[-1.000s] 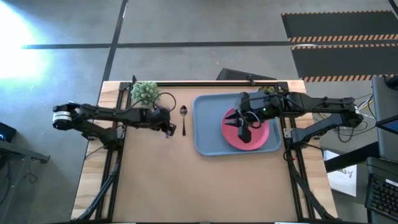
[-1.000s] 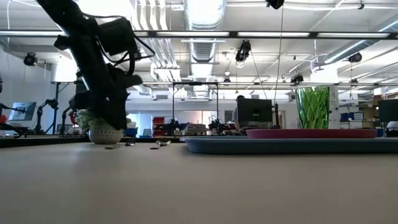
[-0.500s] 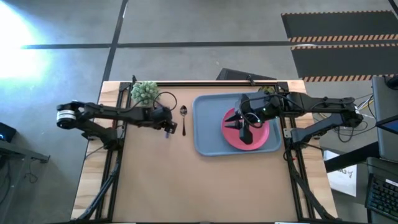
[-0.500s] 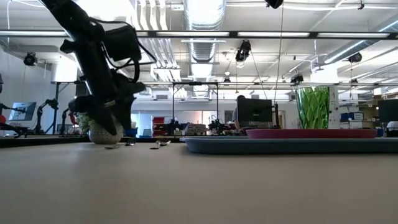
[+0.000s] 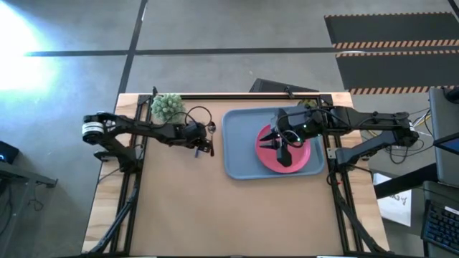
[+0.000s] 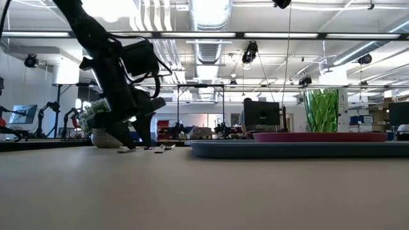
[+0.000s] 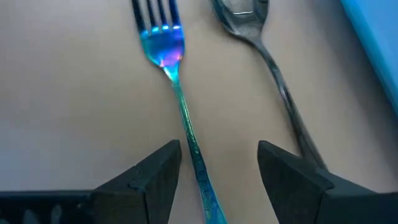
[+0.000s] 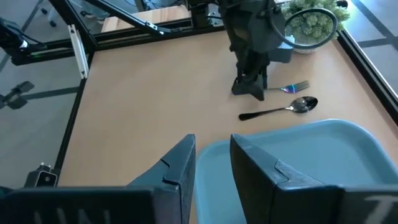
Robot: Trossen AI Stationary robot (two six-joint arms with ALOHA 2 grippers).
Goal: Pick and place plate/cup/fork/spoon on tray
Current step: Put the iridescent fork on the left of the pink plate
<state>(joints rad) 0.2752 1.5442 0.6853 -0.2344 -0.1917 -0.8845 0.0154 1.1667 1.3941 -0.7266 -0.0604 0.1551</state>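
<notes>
Beside the light blue plastic tray (image 5: 240, 143), left gripper (image 7: 217, 165) straddles the small blue-handled metal fork (image 7: 177, 99), fingers spread, presumably lining up to grab it.

left arm: stretched across table | left gripper (image 7: 214, 177): low at tabletop, fingers parted | right arm: reaching inward from table's right side | right gripper (image 8: 211, 165): fingers parted, tilted down

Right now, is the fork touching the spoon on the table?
Apart. The left wrist view shows bare table between the fork and the spoon along their length, ahead of the open left gripper.
</notes>
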